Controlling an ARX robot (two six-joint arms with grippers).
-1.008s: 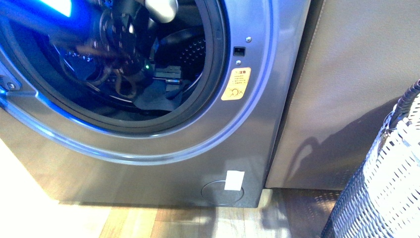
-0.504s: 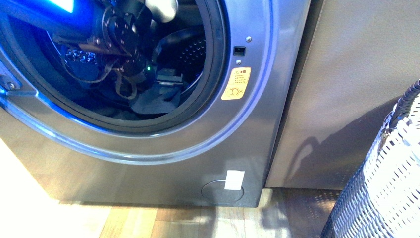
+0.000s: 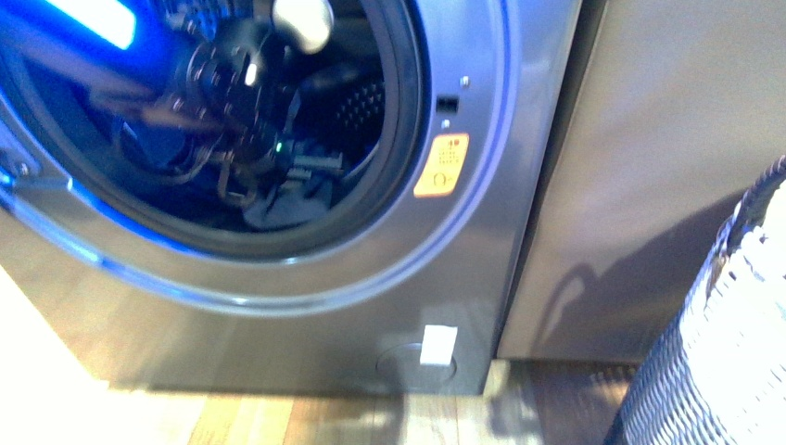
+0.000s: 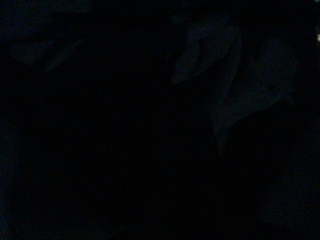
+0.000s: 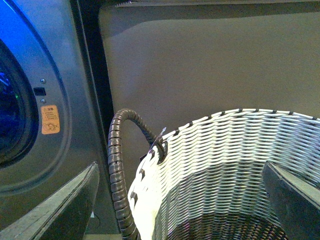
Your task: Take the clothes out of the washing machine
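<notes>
Reaching inside washing machine (image 3: pixel 505 213) | left pincer (image 3: pixel 309 167) blurred, grip unreadable | right pincer (image 5: pixel 180 172) wide, empty, over basket (image 5: pixel 225 145) rim.

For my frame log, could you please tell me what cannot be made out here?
Left wrist view: dark, nothing readable.
Front view: motion blur hides whether the left gripper, inside the washing machine, holds the clothes.
Right wrist view: the floor of the basket is mostly cut off by the picture's edge.

The grey washing machine (image 3: pixel 482 185) fills the frame's left, porthole open; dark navy clothes (image 3: pixel 283 204) lie at the drum's bottom.
</notes>
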